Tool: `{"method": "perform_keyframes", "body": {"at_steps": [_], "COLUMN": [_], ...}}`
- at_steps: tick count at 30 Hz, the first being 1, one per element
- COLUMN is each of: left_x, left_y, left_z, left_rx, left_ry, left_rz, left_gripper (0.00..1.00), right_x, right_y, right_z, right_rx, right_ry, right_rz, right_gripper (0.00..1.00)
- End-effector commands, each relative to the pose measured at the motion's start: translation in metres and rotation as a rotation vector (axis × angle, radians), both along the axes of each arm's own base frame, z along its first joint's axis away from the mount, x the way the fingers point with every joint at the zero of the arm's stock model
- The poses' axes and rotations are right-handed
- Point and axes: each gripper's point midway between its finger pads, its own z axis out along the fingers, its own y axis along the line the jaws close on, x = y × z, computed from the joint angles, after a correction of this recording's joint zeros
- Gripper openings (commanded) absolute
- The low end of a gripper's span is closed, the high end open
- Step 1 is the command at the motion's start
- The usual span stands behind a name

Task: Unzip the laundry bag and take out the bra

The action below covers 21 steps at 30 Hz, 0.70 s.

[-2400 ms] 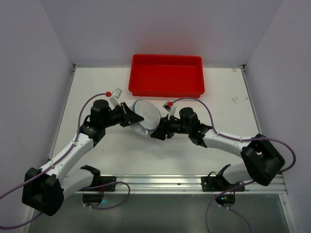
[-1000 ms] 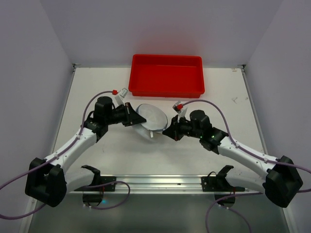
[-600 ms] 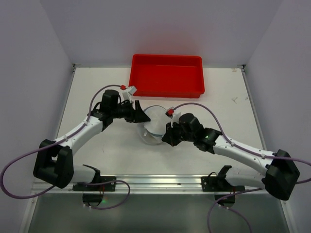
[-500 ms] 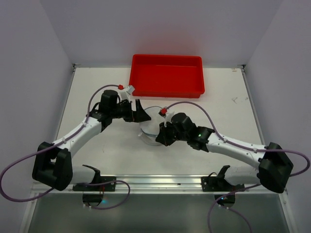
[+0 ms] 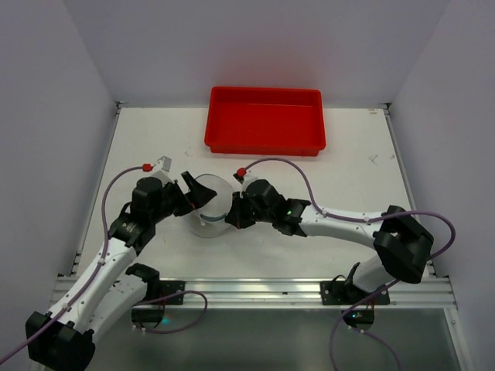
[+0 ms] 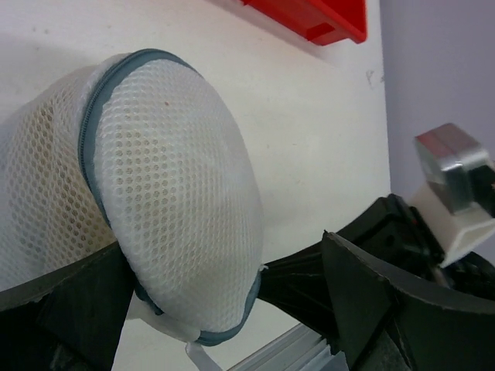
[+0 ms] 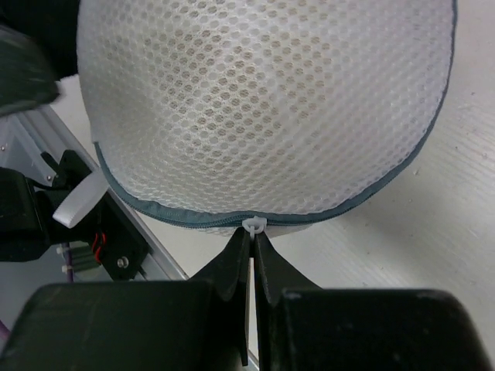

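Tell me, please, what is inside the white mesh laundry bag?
Through the mesh of the laundry bag only a faint beige tint shows; its shape cannot be made out. The zipper is shut along the visible rim, so the contents are covered.

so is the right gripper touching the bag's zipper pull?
Touching. The right wrist view shows the right gripper shut, its tips pinching the white zipper pull at the bag rim.
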Motion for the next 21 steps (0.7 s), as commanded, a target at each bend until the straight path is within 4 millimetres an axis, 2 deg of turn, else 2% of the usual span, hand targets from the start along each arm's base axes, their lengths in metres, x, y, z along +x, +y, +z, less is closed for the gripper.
{"method": "perform_keyframes", "body": {"at_steps": [1,3,5,6,7,8,9,10,11,12,13,14,18,21], "left_x": [-0.001,0.008,0.015,0.018,0.024,0.022,0.025,0.033,0.031,0.035,0.046,0.051,0.07,0.074], "left_y": [0.014,0.03,0.034,0.028,0.019,0.003,-0.005,-0.016,-0.03,-0.038,-0.046,-0.049,-0.047,-0.022], "left_z": [-0.021,-0.021,-0.019,-0.025,-0.02,-0.018,-0.03,-0.022,-0.018,-0.023,-0.004,0.0,0.016,0.002], "left_rx": [0.035,0.122,0.168,0.167,0.132,0.083,0.075,0.03,-0.017,-0.03,-0.061,-0.06,-0.001,0.125], "left_ry": [0.089,0.075,0.058,0.078,0.053,0.059,0.097,0.063,0.059,0.071,-0.012,-0.034,-0.129,-0.07], "left_rz": [0.098,0.168,0.169,0.147,0.116,0.041,0.01,-0.022,-0.1,-0.129,-0.153,-0.156,-0.147,-0.042], "left_gripper": [1.0,1.0,1.0,1.0,1.0,1.0,1.0,1.0,1.0,1.0,1.0,1.0,1.0,1.0], "right_x": [0.02,0.02,0.018,0.019,0.021,0.02,0.02,0.022,0.02,0.021,0.021,0.022,0.021,0.023], "right_y": [0.02,0.02,0.018,0.016,0.013,0.008,0.005,0.0,-0.006,-0.01,-0.015,-0.021,-0.024,-0.018], "right_z": [0.039,0.038,0.034,0.034,0.037,0.034,0.034,0.033,0.033,0.033,0.03,0.027,0.028,0.028], "right_rx": [0.109,0.107,0.101,0.097,0.102,0.093,0.093,0.087,0.083,0.08,0.073,0.063,0.075,0.074], "right_ry": [-0.066,-0.063,-0.056,-0.064,-0.073,-0.072,-0.075,-0.078,-0.081,-0.081,-0.067,-0.067,-0.045,-0.022], "right_rz": [-0.06,-0.061,-0.061,-0.072,-0.088,-0.095,-0.104,-0.132,-0.144,-0.163,-0.188,-0.214,-0.244,-0.253], "right_gripper": [0.0,0.0,0.0,0.0,0.0,0.0,0.0,0.0,0.0,0.0,0.0,0.0,0.0,0.0]}}
